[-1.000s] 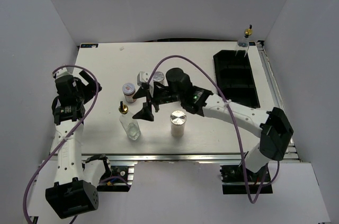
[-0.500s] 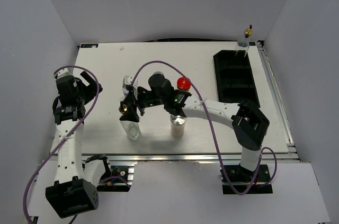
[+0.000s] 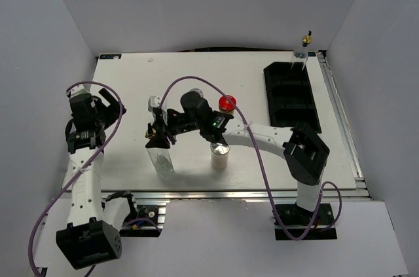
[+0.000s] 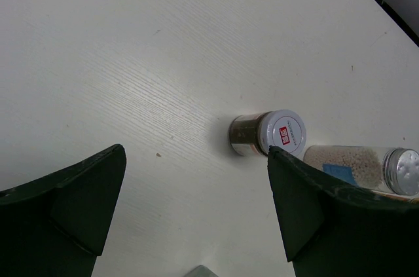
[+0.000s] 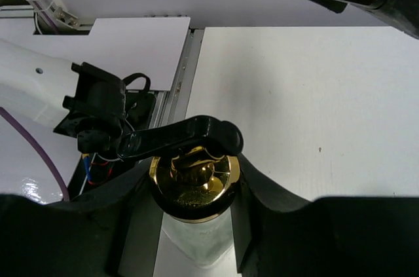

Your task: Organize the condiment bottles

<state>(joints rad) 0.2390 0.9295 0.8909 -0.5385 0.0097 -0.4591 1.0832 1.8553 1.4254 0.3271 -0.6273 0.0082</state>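
Note:
My right gripper (image 3: 156, 134) reaches across to the left and is shut on a clear glass bottle (image 3: 162, 159) just below its gold pourer top (image 5: 194, 179); a finger (image 5: 268, 192) presses each side. A silver-capped white shaker (image 3: 220, 152) stands right of that bottle, and a red-lidded dark jar (image 3: 227, 102) behind the arm. The small red-and-white-lidded jar (image 4: 268, 134) and the blue-labelled shaker (image 4: 357, 166) sit ahead of my left gripper (image 4: 196, 211), which is open and holds nothing. A second glass bottle (image 3: 302, 51) stands at the far right.
The black compartment tray (image 3: 291, 93) lies along the right side of the table. The right arm (image 3: 262, 136) and its purple cable stretch over the table's middle. The table's near edge and the left arm's base (image 5: 91, 113) are close to the held bottle.
The right gripper moved left to the near glass bottle and closed on it, nudging it slightly left. The red-lidded jar came into view. The left arm stayed put.

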